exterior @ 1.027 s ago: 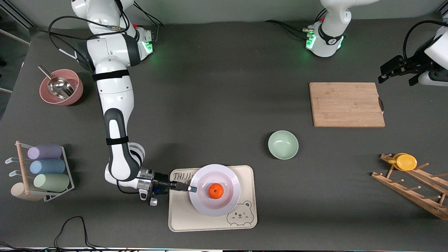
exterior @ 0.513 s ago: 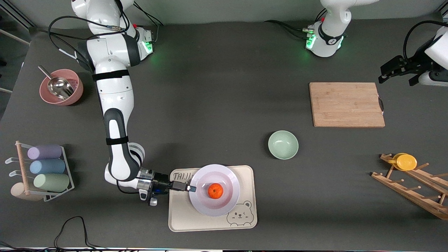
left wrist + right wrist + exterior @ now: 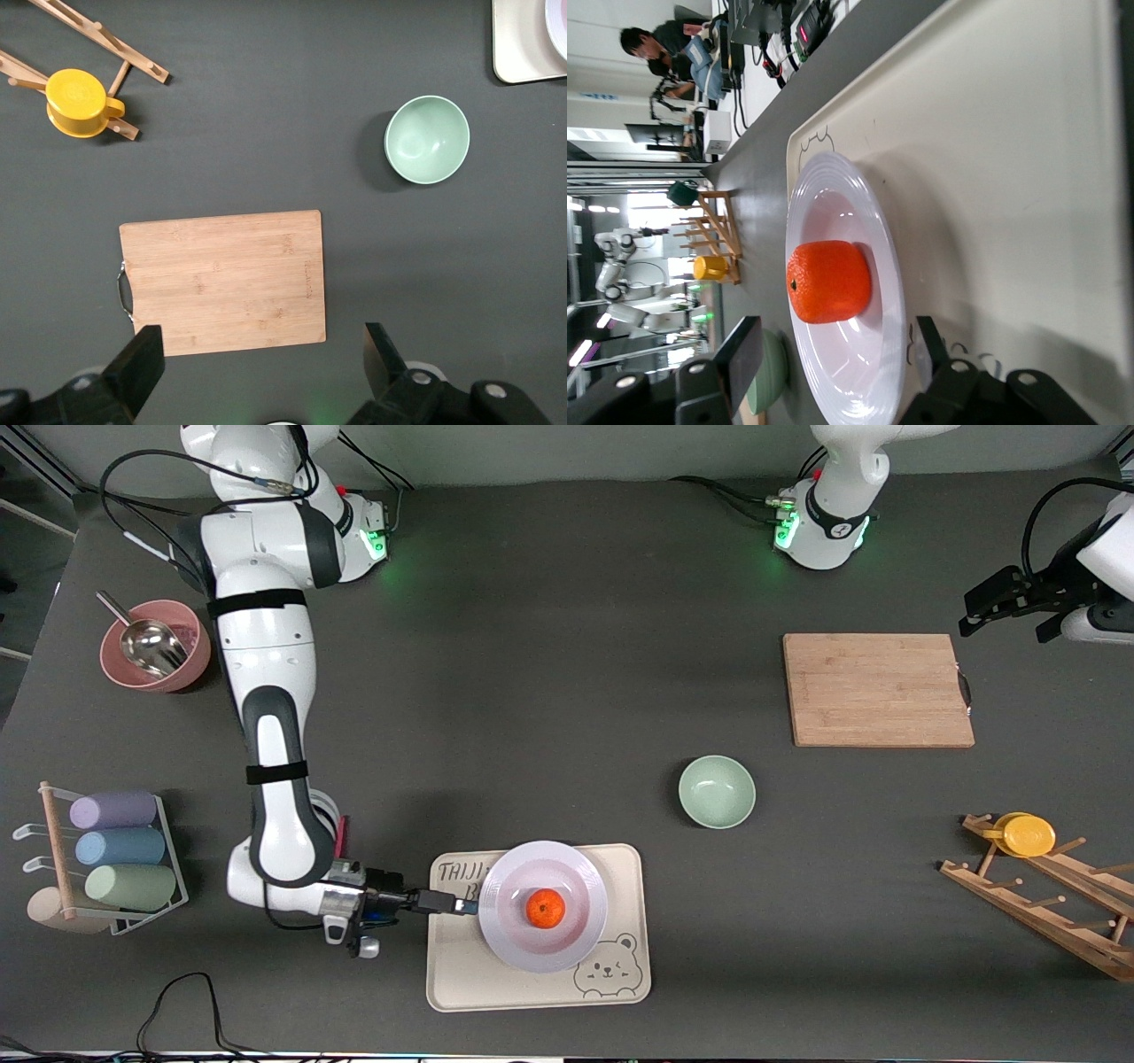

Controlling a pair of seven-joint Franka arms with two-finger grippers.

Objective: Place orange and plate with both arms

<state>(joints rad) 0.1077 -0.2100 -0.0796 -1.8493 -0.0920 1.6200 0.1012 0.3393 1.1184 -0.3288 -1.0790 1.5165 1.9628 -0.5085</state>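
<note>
The small round orange fruit sits in the middle of the round pale lavender plate. The plate rests on the cream bear tray on the dark worktop. The right hand is low beside the plate's rim, fingers open, holding nothing. The left hand waits open above the wooden cutting board.
</note>
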